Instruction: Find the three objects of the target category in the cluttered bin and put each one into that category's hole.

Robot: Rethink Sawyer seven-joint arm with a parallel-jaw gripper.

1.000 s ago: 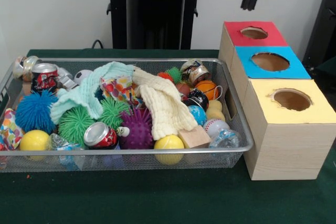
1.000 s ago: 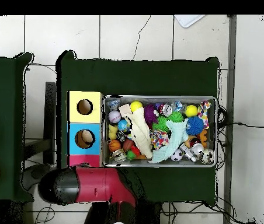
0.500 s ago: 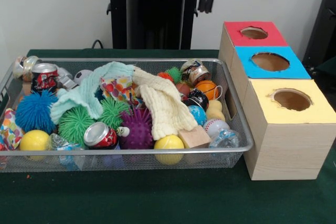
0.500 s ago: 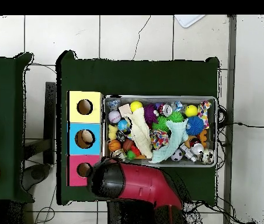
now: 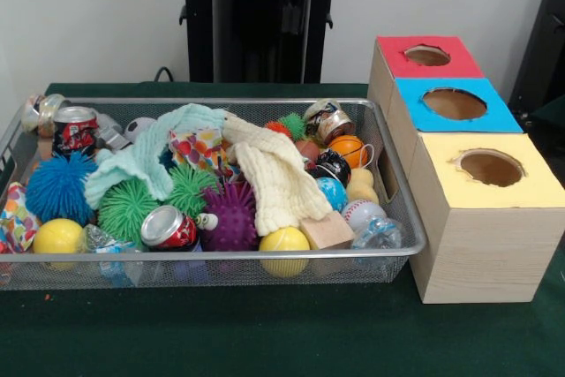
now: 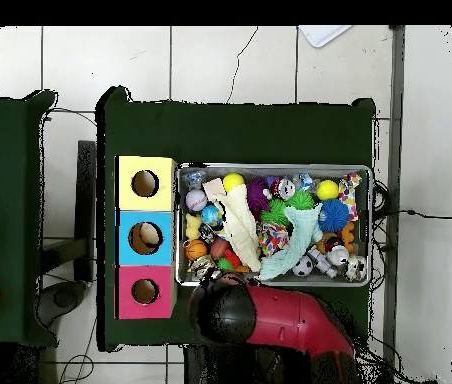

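The wire bin holds a jumble: crushed cans, spiky balls in blue, green and purple, a cream cloth, a mint cloth, yellow balls and a wooden block. Beside it stands a box with a red hole, a blue hole and a yellow hole. My gripper hangs high behind the bin's far rim, dark against the pedestal, and holds nothing that I can see. From overhead the red arm covers it.
A baseball, a basketball and a crumpled plastic bottle lie at the bin's end nearest the box. In the overhead view something pale shows inside the blue hole. Green cloth covers the table.
The arm has swung from above the red end of the box to behind the bin's far rim: leftward in the front view, rightward overhead. The bin's contents have not moved.
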